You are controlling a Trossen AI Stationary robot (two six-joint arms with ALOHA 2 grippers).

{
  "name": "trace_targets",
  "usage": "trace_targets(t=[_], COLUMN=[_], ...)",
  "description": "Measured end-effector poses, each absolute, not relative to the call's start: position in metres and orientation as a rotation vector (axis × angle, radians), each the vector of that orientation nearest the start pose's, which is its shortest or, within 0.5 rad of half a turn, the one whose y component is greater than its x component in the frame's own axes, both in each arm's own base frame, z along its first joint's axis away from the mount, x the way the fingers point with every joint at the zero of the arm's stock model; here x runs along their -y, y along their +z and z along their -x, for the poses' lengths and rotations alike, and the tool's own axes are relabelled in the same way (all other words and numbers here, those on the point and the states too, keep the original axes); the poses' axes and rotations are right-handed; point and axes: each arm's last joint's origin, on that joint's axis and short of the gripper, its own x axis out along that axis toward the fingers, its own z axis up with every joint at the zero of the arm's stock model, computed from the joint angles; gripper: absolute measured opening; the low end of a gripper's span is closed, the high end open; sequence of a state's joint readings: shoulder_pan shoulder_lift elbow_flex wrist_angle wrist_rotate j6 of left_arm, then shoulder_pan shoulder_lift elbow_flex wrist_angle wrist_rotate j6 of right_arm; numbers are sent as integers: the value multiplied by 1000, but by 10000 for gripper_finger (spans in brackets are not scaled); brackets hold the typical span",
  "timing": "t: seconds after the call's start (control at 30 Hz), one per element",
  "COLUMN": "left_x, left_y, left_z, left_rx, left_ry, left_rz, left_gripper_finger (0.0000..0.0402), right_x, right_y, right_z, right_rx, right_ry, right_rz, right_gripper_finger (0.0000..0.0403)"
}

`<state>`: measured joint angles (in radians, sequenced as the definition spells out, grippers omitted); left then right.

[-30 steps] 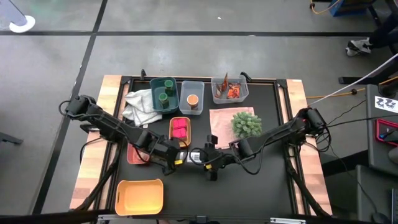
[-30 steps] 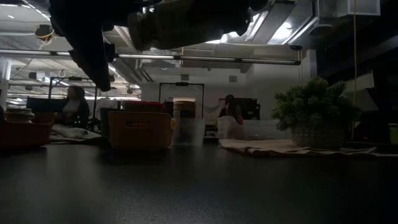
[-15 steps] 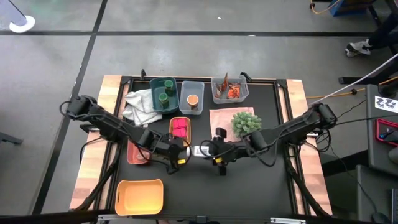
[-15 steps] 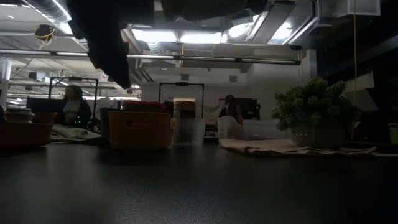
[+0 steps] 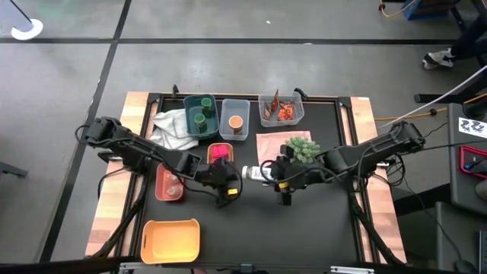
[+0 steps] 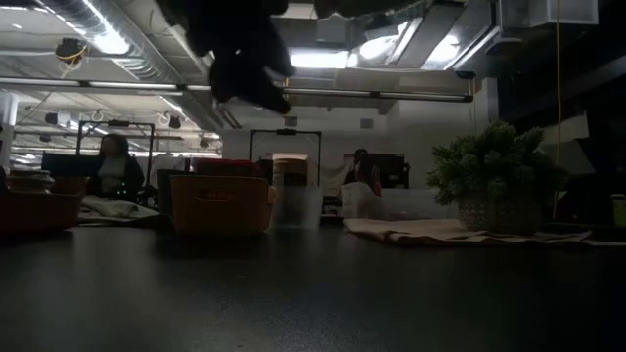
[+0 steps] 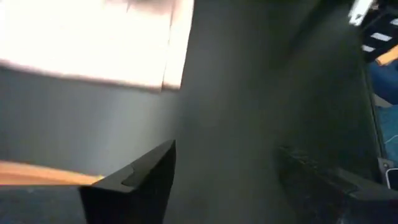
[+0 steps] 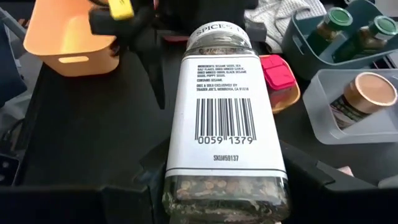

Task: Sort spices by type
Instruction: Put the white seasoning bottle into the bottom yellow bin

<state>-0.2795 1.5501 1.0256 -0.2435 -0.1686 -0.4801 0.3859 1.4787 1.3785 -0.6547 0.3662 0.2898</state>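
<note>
Right gripper (image 5: 275, 176), beside the plant (image 5: 301, 150), clamps the white labelled bottle (image 8: 225, 118) lying horizontal, cap toward the part-open left gripper (image 5: 228, 183).

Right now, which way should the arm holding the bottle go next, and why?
Probably carry it toward the left gripper to hand it over. The right end effector grips the white bottle, and the left end effector is open beside it. The clear bin with one orange-lidded jar looks like a fair spot, though the matching type is hard to judge.
</note>
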Motion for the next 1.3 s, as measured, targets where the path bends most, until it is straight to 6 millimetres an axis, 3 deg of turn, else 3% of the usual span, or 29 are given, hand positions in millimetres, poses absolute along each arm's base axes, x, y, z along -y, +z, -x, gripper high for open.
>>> trace_targets(t=[0.37,1.3], left_x=[90,82], left_y=[245,273], left_z=[-324,-339], left_rx=[-574,-264], left_ry=[-49,-60], left_rz=[95,88], left_gripper_finger=[258,255], right_x=[-105,-106], right_y=[350,350], right_z=[-281,-281], right_rx=[-689,-693], right_ry=[-34,-1], right_rz=[-47,-65], right_gripper_finger=[202,202])
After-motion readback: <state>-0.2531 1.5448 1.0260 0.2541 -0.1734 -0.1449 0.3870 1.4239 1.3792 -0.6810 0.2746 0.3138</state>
